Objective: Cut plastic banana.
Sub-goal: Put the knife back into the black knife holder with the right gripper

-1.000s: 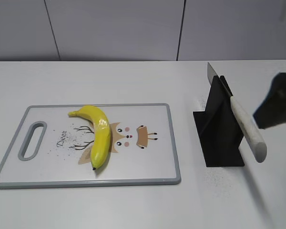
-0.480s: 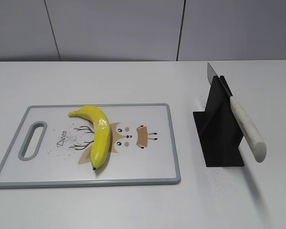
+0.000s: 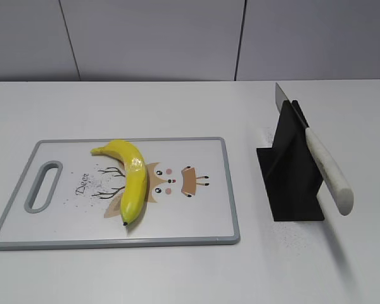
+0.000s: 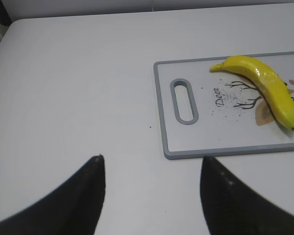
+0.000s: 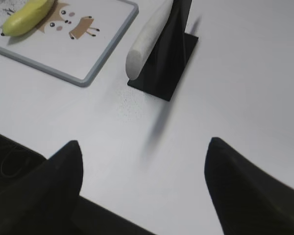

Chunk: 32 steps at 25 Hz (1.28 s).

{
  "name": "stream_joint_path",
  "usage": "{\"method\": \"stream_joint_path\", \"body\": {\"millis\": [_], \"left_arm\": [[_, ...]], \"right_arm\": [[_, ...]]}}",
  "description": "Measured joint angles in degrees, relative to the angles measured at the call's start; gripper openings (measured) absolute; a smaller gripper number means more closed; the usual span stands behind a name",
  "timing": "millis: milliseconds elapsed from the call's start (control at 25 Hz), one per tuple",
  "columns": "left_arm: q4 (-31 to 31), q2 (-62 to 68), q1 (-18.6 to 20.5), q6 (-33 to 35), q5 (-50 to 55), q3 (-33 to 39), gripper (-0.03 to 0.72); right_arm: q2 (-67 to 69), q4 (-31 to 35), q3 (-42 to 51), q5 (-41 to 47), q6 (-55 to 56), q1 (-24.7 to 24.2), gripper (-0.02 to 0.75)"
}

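Observation:
The yellow plastic banana [image 3: 132, 178] lies whole on the white cutting board [image 3: 63, 225], dark tip toward the front. It also shows in the left wrist view [image 4: 264, 88] and the right wrist view [image 5: 27, 14]. A knife with a white handle [image 3: 328, 170] rests slanted in a black stand [image 3: 291, 171]; the right wrist view shows the handle [image 5: 148, 39]. My left gripper [image 4: 152, 159] is open and empty over bare table left of the board. My right gripper [image 5: 143, 144] is open and empty above the table's front edge, short of the knife. Neither gripper shows in the exterior view.
The board [image 4: 186, 147] has a grey rim, a handle slot [image 4: 183, 100] at its left end and a deer drawing. The black stand [image 5: 169, 63] sits right of the board. The table's front edge drops to dark floor [image 5: 19, 156].
A dark part of the right arm at the exterior view's right edge one second ago has left that view. Banana, board and knife have not moved.

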Motion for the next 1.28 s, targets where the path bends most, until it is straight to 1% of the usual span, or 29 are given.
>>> {"method": "stream_joint_path", "body": {"millis": [240, 400, 560, 760, 960, 1040, 1280], "left_arm": [[0.0, 0.0, 0.0, 0.0, 0.0, 0.0, 0.591], [0.0, 0.0, 0.0, 0.0, 0.0, 0.0, 0.591], [0.0, 0.0, 0.0, 0.0, 0.0, 0.0, 0.591], [0.0, 0.0, 0.0, 0.0, 0.0, 0.0, 0.591], [0.0, 0.0, 0.0, 0.0, 0.0, 0.0, 0.591], [0.0, 0.0, 0.0, 0.0, 0.0, 0.0, 0.591], [0.0, 0.0, 0.0, 0.0, 0.0, 0.0, 0.591]], "right_arm": [[-8.3, 0.2, 0.0, 0.1, 0.0, -0.1, 0.582], [-9.2, 1.1, 0.0, 0.3, 0.0, -1.5, 0.581], [-9.2, 1.7, 0.0, 0.3, 0.0, -4.4, 0.581], [-9.2, 1.9, 0.0, 0.3, 0.0, -10.4, 0.580], [-9.2, 2.0, 0.0, 0.3, 0.0, -14.8, 0.580], [-9.2, 2.0, 0.0, 0.3, 0.1, -15.7, 0.578], [-9.2, 2.0, 0.1, 0.3, 0.1, -15.9, 0.578]]}}
